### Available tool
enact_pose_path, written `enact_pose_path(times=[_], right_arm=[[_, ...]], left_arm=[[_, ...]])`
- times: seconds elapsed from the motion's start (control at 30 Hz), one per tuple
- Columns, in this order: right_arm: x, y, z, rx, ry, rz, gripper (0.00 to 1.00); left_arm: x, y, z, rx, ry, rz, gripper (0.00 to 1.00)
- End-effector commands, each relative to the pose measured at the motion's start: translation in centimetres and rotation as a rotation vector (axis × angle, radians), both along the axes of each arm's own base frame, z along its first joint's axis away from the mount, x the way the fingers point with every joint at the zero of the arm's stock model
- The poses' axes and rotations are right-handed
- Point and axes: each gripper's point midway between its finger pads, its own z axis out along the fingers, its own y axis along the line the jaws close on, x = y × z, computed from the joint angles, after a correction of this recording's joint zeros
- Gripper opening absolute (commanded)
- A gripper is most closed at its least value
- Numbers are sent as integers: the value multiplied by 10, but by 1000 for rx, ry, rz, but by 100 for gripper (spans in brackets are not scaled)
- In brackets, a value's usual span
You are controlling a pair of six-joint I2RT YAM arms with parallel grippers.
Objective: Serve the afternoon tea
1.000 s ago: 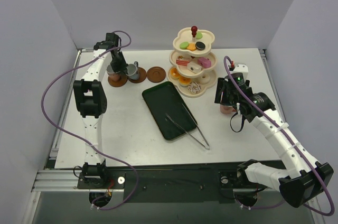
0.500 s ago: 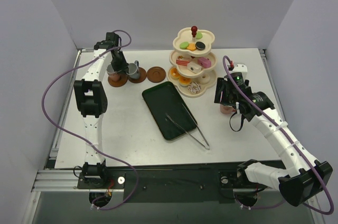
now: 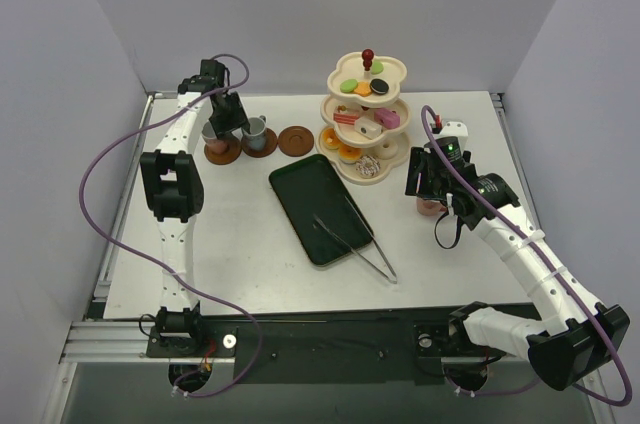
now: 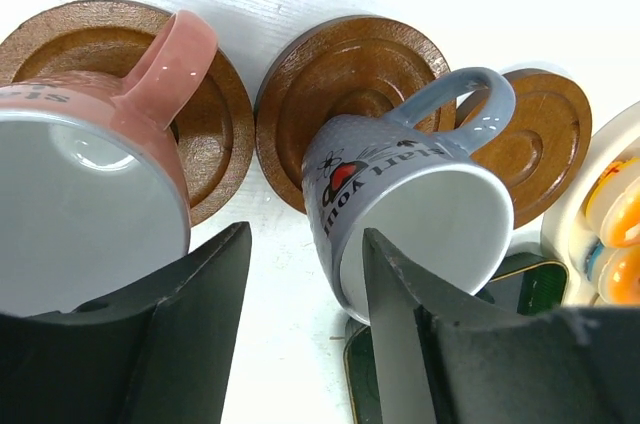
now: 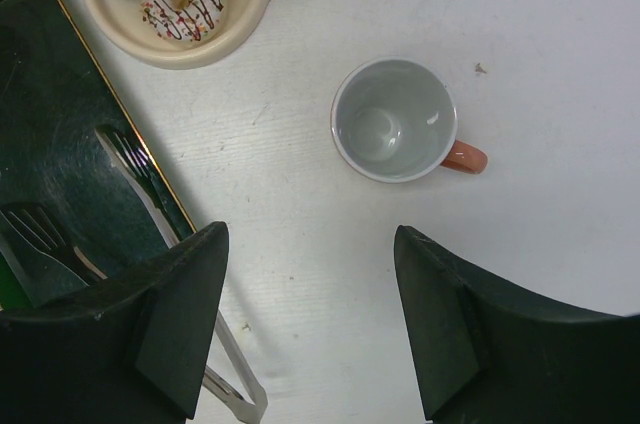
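Observation:
A pink cup [image 4: 90, 179] stands on the left brown saucer [image 4: 215, 114]. A grey cup [image 4: 400, 199] stands on the middle saucer [image 4: 340, 69], and the right saucer [image 4: 540, 139] is bare. My left gripper [image 4: 305, 234] hangs open just above the two cups [image 3: 225, 119], its right finger [image 4: 400, 314] by the grey cup's rim, holding nothing. Another pink cup [image 5: 393, 119] stands on the table right of the cream three-tier stand [image 3: 365, 114] with its sweets. My right gripper [image 5: 310, 234] hovers open over that cup [image 3: 430, 206].
A dark green tray [image 3: 305, 189] lies mid-table with long metal tongs [image 3: 365, 244] across its near end. A sprinkled donut [image 5: 182, 1] sits on the stand's lowest tier, close to the right gripper. White walls close in the table on three sides.
My left gripper has gone from shut to open beside the grey cup and lifted slightly. The right arm has stayed still.

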Motion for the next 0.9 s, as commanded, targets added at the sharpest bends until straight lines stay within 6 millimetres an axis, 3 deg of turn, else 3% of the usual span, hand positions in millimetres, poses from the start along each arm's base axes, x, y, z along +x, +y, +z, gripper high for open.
enact_pose_path(times=[0.0, 0.27, 0.47, 0.6, 0.87], right_arm=[[3, 0, 11, -3, -16, 1, 62], [2, 0, 13, -2, -20, 0, 62], [3, -4, 14, -9, -26, -9, 63], [2, -16, 16, 7, -36, -56, 63], [-5, -41, -11, 177, 42, -227, 63]], left_arm=[[17, 1, 26, -12, -95, -11, 61], [28, -2, 60, -17, -202, -42, 71], [32, -9, 90, -44, -285, -73, 72], [31, -12, 106, -36, -321, -85, 71], [19, -1, 153, 35, -425, -52, 71]])
